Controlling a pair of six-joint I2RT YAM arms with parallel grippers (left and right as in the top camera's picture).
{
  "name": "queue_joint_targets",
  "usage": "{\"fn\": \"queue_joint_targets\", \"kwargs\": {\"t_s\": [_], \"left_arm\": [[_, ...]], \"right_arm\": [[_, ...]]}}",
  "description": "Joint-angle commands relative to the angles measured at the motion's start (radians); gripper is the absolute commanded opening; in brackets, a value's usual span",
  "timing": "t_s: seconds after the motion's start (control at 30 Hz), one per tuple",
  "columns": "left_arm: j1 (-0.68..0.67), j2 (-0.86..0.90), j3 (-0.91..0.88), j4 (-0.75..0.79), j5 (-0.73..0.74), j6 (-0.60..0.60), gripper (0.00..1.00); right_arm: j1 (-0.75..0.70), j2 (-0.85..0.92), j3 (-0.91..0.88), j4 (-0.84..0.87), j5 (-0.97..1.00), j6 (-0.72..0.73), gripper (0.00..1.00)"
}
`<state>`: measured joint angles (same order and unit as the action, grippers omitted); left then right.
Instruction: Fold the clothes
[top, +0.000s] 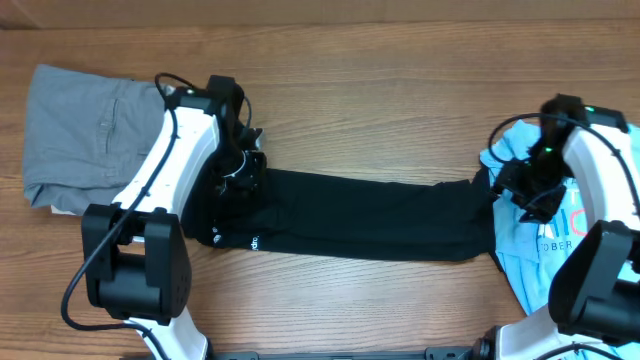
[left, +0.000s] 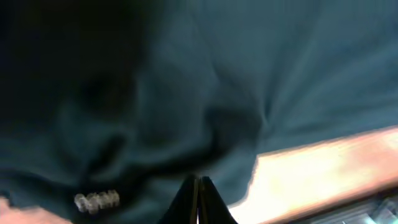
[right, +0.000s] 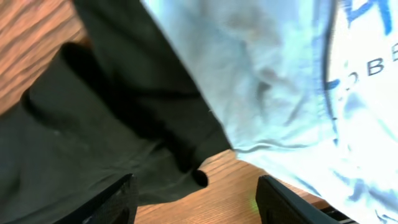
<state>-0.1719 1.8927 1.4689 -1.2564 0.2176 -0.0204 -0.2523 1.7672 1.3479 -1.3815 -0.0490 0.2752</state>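
Jaws at both ends, black garment (top: 360, 215)

The left arm (top: 165, 165) is stretched forward from its black base, its white link slanted up toward the left gripper (top: 243, 165), which is turned downward and held low. Its fingers (left: 188, 200) are seen pressed together, with only a hairline seam left between the tips. The right arm (top: 600, 175) is bent back over itself, its black wrist carried just behind the right gripper (top: 520, 188), which is likewise pointed down. Its fingers (right: 118, 200) are held wide apart, one at each side of the gap.
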Motion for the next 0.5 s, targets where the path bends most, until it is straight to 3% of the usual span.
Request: {"fn": "queue_joint_targets", "kwargs": {"t_s": [0.0, 0.17, 0.3, 0.47], "left_arm": [[-0.058, -0.021, -0.075, 0.019, -0.024, -0.010, 0.04], [-0.153, -0.021, -0.126, 0.003, 0.183, 0.002, 0.04], [-0.235, -0.023, -0.113, -0.051, 0.168, -0.011, 0.04], [-0.228, -0.032, -0.024, -0.090, 0.083, -0.034, 0.05]], "right_arm": [[-0.018, -0.026, -0.001, -0.004, -0.048, -0.021, 0.61], [-0.018, -0.026, -0.001, 0.004, -0.050, -0.021, 0.61], [-0.018, -0.026, -0.001, 0.007, -0.050, -0.021, 0.60], [-0.018, -0.026, -0.001, 0.006, -0.050, -0.021, 0.61]]}}
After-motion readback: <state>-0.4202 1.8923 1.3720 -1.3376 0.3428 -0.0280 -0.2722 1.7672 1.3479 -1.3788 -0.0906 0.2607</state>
